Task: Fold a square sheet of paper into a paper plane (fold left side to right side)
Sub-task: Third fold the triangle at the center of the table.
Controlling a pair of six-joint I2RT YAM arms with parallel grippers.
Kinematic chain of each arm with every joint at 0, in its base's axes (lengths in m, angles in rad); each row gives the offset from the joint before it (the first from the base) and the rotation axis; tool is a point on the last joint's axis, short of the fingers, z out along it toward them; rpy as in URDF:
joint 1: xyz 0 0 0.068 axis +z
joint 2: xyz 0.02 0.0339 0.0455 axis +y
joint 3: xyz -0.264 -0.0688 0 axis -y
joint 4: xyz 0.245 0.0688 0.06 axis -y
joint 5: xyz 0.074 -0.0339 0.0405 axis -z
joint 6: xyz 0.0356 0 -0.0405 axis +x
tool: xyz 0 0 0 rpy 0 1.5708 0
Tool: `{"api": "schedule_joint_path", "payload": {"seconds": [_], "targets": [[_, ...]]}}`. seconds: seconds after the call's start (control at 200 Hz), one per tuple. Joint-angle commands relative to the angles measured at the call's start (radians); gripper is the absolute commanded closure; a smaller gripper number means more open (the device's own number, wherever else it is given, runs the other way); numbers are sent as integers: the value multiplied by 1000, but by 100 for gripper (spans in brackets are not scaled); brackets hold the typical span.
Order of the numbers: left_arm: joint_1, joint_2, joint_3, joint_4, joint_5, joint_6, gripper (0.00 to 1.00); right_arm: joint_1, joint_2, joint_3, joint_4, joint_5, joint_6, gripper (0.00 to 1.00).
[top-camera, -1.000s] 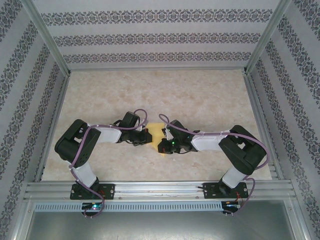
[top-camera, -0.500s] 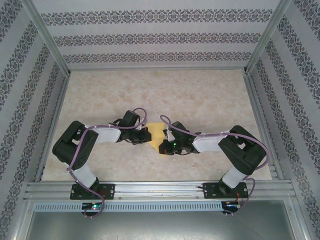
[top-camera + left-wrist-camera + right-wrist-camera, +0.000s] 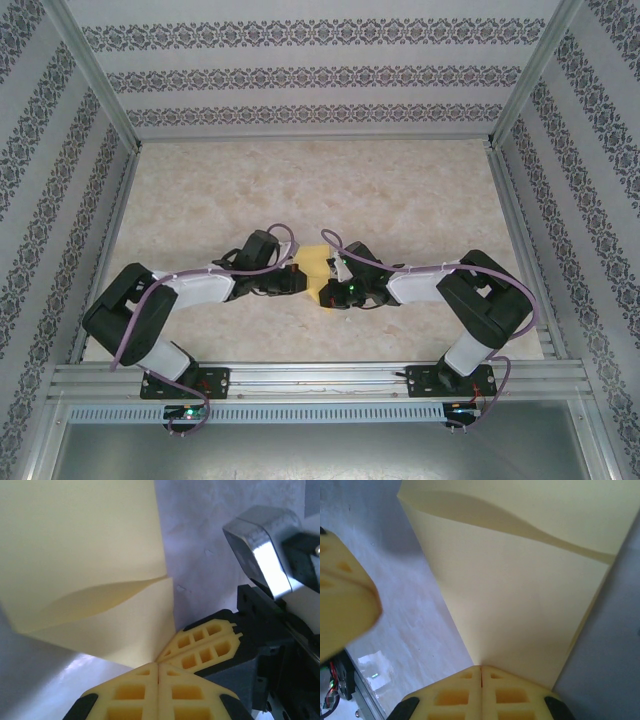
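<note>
Noting the yellow sheet (image 3: 314, 260) on the table (image 3: 400, 200), folded over, its top layer bulging off the lower one. You have the left gripper (image 3: 159, 666) at the sheet's left side, fingers pressed together, tips raised off it. Opposite, the right gripper (image 3: 481, 668) sits at the sheet's right side, fingers likewise together, tips on its edge. Whether the right one nips paper, you cannot tell.

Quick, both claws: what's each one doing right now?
Left claw: closed and empty, moving clear of the yellow sheet.
Right claw: closed on the same sheet.
</note>
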Motion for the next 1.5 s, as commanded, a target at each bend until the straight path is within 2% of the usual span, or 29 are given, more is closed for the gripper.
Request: {"api": "schedule_joint_path", "payload": {"seconds": [0.0,0.345,0.999,1.494], "targets": [[-31,43,20,80,15,-17,100,-16,48,-34,-101,74,-33,100],[-48,130,20,170,2,-51,100,-19,56,-34,-118,82,-39,100],[-44,161,49,-16,-143,-19,100,-19,53,-17,-213,112,-73,100],[49,199,28,80,-95,-33,100,-21,52,-18,-226,104,-82,100]]}}
